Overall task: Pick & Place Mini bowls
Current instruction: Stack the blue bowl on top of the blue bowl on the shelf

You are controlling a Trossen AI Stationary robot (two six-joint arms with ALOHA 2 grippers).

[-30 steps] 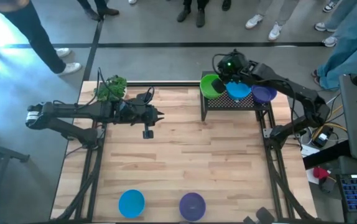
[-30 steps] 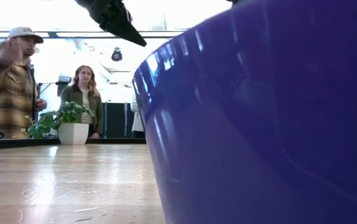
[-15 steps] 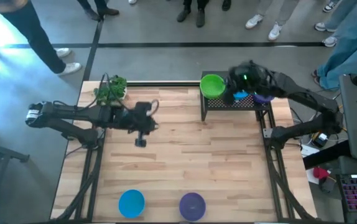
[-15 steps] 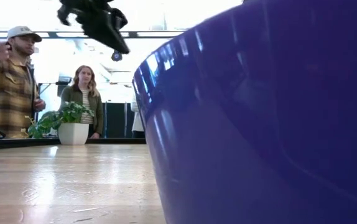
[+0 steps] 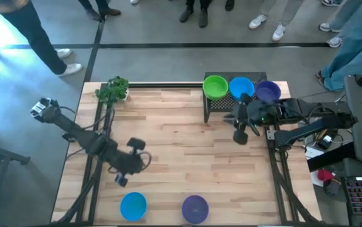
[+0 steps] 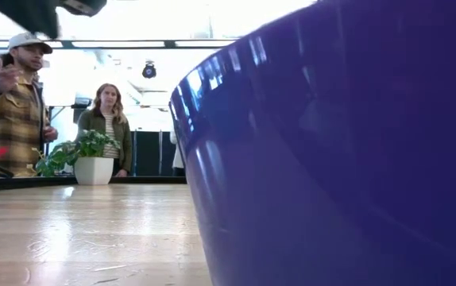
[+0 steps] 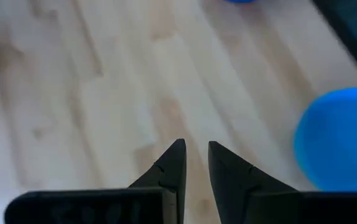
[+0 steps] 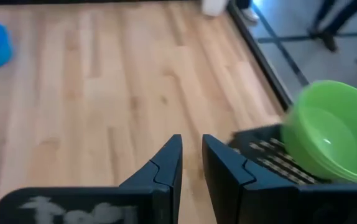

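Observation:
Three mini bowls stand in a row on a black rack (image 5: 231, 106) at the far right: green (image 5: 216, 86), blue (image 5: 241, 87) and purple (image 5: 268, 91). Two more rest on their bases at the table's near edge: a blue one (image 5: 133, 205) and a purple one (image 5: 195, 209), which fills the low view (image 6: 331, 159). My left gripper (image 5: 120, 181) hovers just far-left of the near blue bowl (image 7: 340, 140), narrowly open (image 7: 196, 152) and holding nothing. My right gripper (image 5: 239, 137) hangs in front of the rack, narrowly open (image 8: 191, 144), with nothing between its fingers. The green bowl (image 8: 328, 134) shows beside it.
A small leafy plant in a white pot (image 5: 113, 89) stands at the far left corner. Bare wood (image 5: 181, 151) lies between the two arms. People stand beyond the far edge (image 6: 105, 119). Cables and a keyboard (image 5: 357, 189) lie off the right side.
My left gripper has swung from beside the plant toward the near edge and sunk a little, ending close to the near blue bowl. My right gripper has drawn back from over the rack toward the near side, and the three bowls there now show uncovered.

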